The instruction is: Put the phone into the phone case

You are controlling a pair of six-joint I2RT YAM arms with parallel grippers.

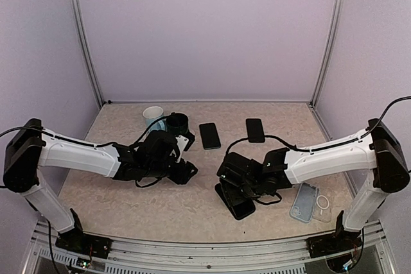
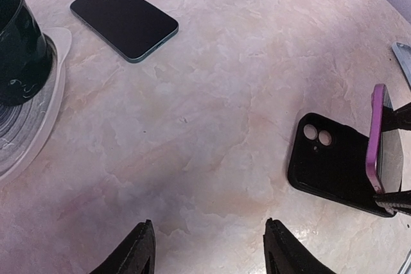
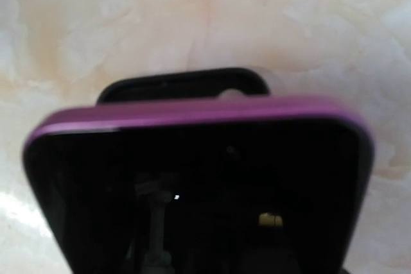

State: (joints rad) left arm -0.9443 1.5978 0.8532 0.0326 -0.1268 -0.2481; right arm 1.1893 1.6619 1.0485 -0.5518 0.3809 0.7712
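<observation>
My right gripper [image 1: 239, 190], low centre of the overhead view, is clamped on the slim purple-edged phone [image 2: 376, 139]. I hold it on edge over the right side of the flat black phone case [image 2: 327, 158], long axes roughly parallel. My left gripper [image 2: 209, 245] hovers left of the case, fingers apart, empty.

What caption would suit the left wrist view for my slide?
A purple phone held upright at the black case, a dark phone lying flat farther off.
</observation>
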